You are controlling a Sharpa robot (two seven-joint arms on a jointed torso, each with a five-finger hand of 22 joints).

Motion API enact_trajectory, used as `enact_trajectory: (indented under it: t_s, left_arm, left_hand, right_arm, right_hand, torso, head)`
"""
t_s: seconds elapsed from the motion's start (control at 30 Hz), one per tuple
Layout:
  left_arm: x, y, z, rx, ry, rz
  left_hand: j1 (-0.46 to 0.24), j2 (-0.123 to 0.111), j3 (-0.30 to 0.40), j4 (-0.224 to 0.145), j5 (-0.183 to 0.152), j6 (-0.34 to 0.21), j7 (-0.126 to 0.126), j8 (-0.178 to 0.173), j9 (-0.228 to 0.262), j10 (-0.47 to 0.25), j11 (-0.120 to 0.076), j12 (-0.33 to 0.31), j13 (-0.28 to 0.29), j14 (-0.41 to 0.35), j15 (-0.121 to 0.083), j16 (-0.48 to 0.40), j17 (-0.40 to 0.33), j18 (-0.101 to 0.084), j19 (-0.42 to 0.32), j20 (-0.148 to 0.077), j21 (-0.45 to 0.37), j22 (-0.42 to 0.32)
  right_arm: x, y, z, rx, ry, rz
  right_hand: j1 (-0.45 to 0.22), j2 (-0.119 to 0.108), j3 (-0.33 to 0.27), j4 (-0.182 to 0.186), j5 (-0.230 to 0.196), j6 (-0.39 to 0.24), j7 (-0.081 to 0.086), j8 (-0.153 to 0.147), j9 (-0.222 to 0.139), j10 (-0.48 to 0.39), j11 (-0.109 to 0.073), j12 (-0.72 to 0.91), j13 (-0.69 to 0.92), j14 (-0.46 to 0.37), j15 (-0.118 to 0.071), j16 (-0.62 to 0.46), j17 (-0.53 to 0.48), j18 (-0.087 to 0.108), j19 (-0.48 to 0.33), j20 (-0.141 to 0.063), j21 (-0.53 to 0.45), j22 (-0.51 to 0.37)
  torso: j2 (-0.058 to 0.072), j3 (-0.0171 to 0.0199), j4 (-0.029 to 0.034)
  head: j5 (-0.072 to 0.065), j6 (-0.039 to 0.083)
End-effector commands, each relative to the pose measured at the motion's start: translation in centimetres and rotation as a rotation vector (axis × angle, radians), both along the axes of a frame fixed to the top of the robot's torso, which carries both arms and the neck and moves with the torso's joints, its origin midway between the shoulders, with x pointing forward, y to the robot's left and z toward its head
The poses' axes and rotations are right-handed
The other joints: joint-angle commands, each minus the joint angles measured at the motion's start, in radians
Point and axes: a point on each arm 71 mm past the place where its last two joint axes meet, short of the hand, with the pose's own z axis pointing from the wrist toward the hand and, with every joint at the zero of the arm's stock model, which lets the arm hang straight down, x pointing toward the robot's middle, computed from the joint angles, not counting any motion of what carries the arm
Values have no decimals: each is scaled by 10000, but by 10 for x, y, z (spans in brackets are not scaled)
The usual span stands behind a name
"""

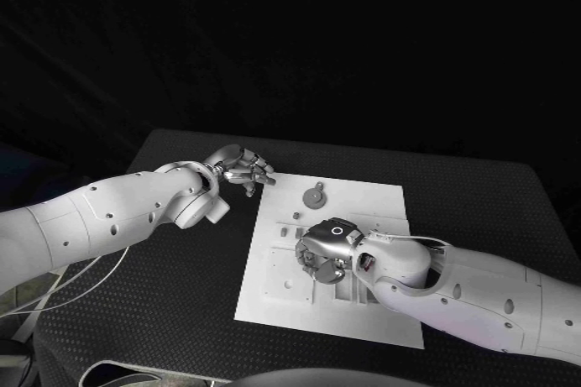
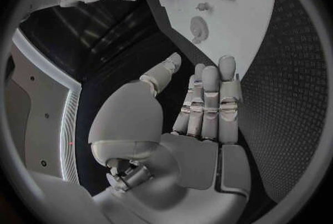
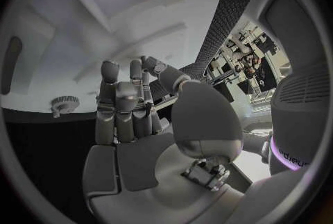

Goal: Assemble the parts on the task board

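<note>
Nearest the robot, the right hand (image 1: pixel 327 251) hovers low over the middle of the task board (image 1: pixel 375 198), palm down, its arm entering from the near right. In the right wrist view its fingers (image 3: pixel 118 107) stand close together and bent toward the thumb, and a thin bar crosses between thumb and fingers; whether this is a part held in a pinch or a feature of the hand itself cannot be told. Beneath the hand the board shows moulded recesses and raised ribs, the seats into which parts are presumably to go.

Beyond the right hand, toward the board's far edge, a grey disc-shaped part (image 1: pixel 315 196) lies flat on the white surface, with smaller dark pieces (image 1: pixel 295 216) just nearer. A toothed, gear-like part (image 3: pixel 64 104) sits at the board's edge in the right wrist view. Such parts look small, rigid and light; being smooth, they would likely slip under a loose grip and are best taken by the rim between thumb and fingertip, then lowered squarely so they do not jam in a seat.

Farthest, the left hand (image 1: pixel 240 169) rests off the board's far left corner, above the black table (image 1: pixel 170 320). In the left wrist view its fingers (image 2: pixel 208 101) are extended side by side, thumb apart, holding nothing, palm turned toward the board.
</note>
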Motion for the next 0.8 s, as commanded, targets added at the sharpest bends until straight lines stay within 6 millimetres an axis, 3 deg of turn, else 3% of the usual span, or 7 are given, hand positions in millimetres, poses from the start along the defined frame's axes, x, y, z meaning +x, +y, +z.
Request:
enact_trajectory:
  t_s: [0.03,0.67,0.73,0.8]
  left_arm:
    - [0,-2,1,-33,-12,-111]
    - [0,-2,1,-27,-6,-109]
    - [-1,-2,1,-24,6,-109]
    - [-1,-2,1,-20,23,-116]
  left_hand:
    - [-66,15,-46,8,-38,17,73,68,-17,-131,52,64,10,71,-10,-41,14,794,54,-7,-61,10]
    - [-67,15,-49,7,-38,10,75,74,-19,-139,53,74,13,72,-9,-43,17,795,59,-6,-71,15]
    - [-66,15,-49,7,-38,9,75,75,-20,-139,53,75,14,72,-9,-43,17,795,60,-6,-72,15]
    - [-66,16,-49,7,-38,9,75,76,-20,-140,53,76,14,72,-9,-43,17,795,60,-6,-73,16]
  right_arm:
    - [-1,0,-4,-400,126,147]
    - [-5,5,-21,-665,356,205]
    - [-3,3,-21,-588,301,202]
    - [-3,3,-20,-488,260,179]
  right_hand:
    - [-29,107,52,-33,40,72,29,51,-8,41,12,-41,11,4,-55,53,-12,221,5,-101,58,233]
    - [-65,115,46,-37,41,-38,73,-21,14,-73,57,-147,61,-9,-12,34,-52,221,-49,-86,59,231]
    - [-54,-9,33,-52,42,-239,151,-139,-9,-277,126,-282,47,-6,56,40,-65,221,-66,-86,64,231]
    - [-4,-299,16,-40,42,-890,416,-519,-156,-434,214,-395,62,-9,145,53,-79,221,-80,-78,85,236]
  torso:
    - [1,-5,-4]
    - [-5,-13,4]
    - [-9,-18,-3]
    - [-10,-19,-8]
  head:
    - [-5,-9]
    - [-28,-39]
    - [-34,-35]
    - [-28,-32]
